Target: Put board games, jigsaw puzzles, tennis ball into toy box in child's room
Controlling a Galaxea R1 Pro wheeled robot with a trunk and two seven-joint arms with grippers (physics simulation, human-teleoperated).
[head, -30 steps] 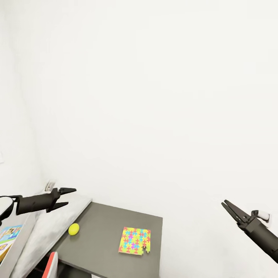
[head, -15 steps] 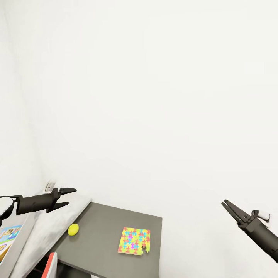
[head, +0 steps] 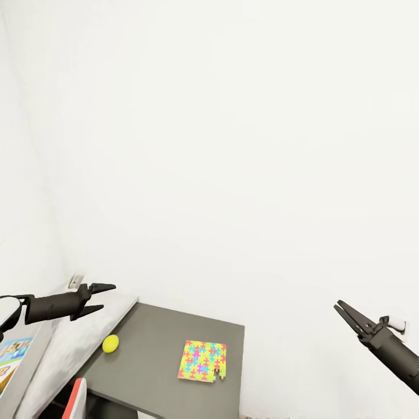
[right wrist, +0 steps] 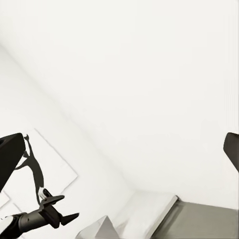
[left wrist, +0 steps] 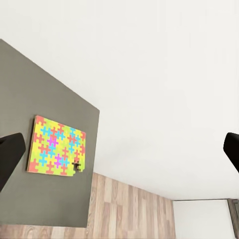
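Your left gripper hangs empty with its fingers spread above the pale bed beside the table, and your right gripper is also parted and holding nothing, out over bare space by the white wall. On the dark grey table the tennis ball lies near the pale bed, with one jigsaw puzzle flat and well apart from it toward the right edge. At the left edge of the head view a printed board game peeks in, its lettering too cropped to read, and the puzzle carries no writing.

yellow-green tennis ball, multicoloured jigsaw puzzle, dark grey table.
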